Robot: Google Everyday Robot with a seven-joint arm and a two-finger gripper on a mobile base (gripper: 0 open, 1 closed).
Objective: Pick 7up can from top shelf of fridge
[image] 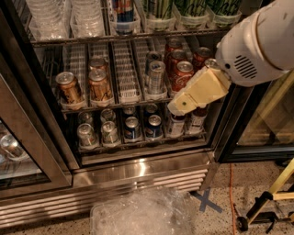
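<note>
- Open fridge (138, 167), racks full of cans.
- 7up can (192, 6) stands upright on the top shelf (82, 40).
- Gripper (183, 104) is at the middle rack, can at its 12 o'clock, well above.
- Grip state: empty; open or closed, can't tell.

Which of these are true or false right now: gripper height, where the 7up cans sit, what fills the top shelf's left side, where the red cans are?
1. The gripper is level with the top shelf. False: it is lower, in front of the middle rack's right end.
2. The green 7up cans stand on the top shelf's right side. True.
3. The top shelf's left side holds red cans. False: clear plastic cups.
4. Red cans stand on the middle rack. True.
</note>
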